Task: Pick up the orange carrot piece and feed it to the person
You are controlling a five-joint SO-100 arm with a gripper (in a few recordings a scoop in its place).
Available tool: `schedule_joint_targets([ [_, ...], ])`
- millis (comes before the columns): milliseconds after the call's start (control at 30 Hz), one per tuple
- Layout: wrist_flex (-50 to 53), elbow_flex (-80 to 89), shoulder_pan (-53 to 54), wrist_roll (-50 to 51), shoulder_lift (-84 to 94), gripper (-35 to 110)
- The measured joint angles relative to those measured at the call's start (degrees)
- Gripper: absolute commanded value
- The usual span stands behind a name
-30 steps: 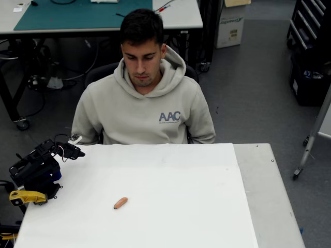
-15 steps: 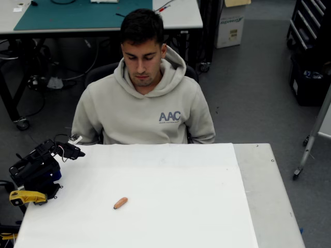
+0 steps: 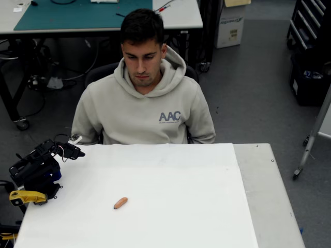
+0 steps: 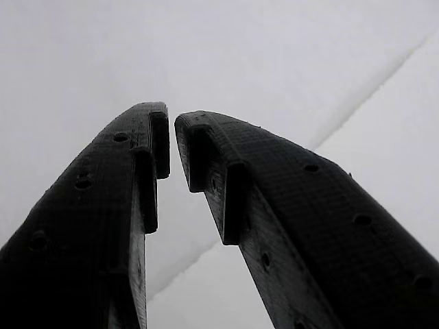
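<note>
In the overhead view a white sheet (image 3: 181, 201) spreads rightward and downward from the claw (image 3: 76, 152), covering a grey table (image 3: 261, 196) whose bare strip lies at the far right, well away from the claw. Well above the claw in the picture stands a workbench (image 3: 181, 15) with a green mat (image 3: 77, 15), cables (image 3: 77, 72) beneath it. Far up and right of the claw sit a cardboard box (image 3: 230, 23) and dark shelving (image 3: 307, 57), with a slanted metal pole (image 3: 312, 139) below them

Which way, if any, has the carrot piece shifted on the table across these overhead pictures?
No. The orange carrot piece lies at the same spot on the white table, same slant, relative to the table's edges.
</note>
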Motion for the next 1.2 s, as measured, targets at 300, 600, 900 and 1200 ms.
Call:
schedule_joint_targets([
  [300, 0.00, 0.00, 0.00, 0.00, 0.00, -3],
  [600, 0.00, -2.29, 0.00, -0.44, -4.22, -3],
  [900, 0.00, -19.25, 0.62, -0.44, -21.45, -3],
  [1200, 0.00, -34.89, 2.55, -0.44, -38.67, -3],
])
